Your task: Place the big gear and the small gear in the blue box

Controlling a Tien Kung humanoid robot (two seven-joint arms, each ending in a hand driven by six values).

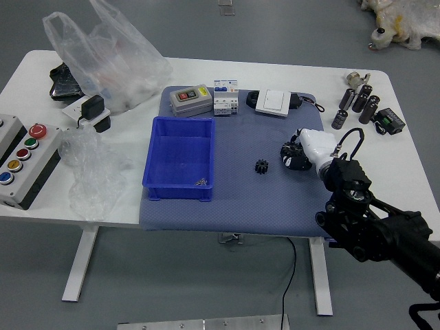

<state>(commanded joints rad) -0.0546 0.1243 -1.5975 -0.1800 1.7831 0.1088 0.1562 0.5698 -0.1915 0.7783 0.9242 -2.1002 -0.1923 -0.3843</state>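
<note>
Head view, black right arm (pixel 375 223): reaches in over the table's near edge, close to the near right corner, pointing inward and to the left.
Black-and-white right hand (pixel 320 150): lies over the right part of the mat; open, closed or gripping, cannot tell.
Dark lump (pixel 295 157): sits at the hand's far end; big gear or part of the hand, cannot tell.
Small black toothed gear (pixel 261 166): rests on the mat, between box and hand, apart from both.
Blue plastic box (pixel 180 192): stands on the mat's left part, nearer the table's near edge than its far edge; holds a small metallic piece (pixel 201 182) near its right wall.
Blue-grey mat (pixel 237 213): covers the middle of the white table (pixel 130 210), down to the near edge.
Far part of mat: carries a grey device with a red switch (pixel 191 100), small blue-and-white blocks (pixel 225 97) and a white square device (pixel 273 102) with black straps.
Far right corner: holds dark cylinders (pixel 370 108) and a black-and-green block (pixel 392 120).
Left edge: bears a white control box with coloured buttons (pixel 34 165), beside crumpled clear plastic (pixel 96 179).
Far left corner: has a clear plastic bag (pixel 113 55) near it.
</note>
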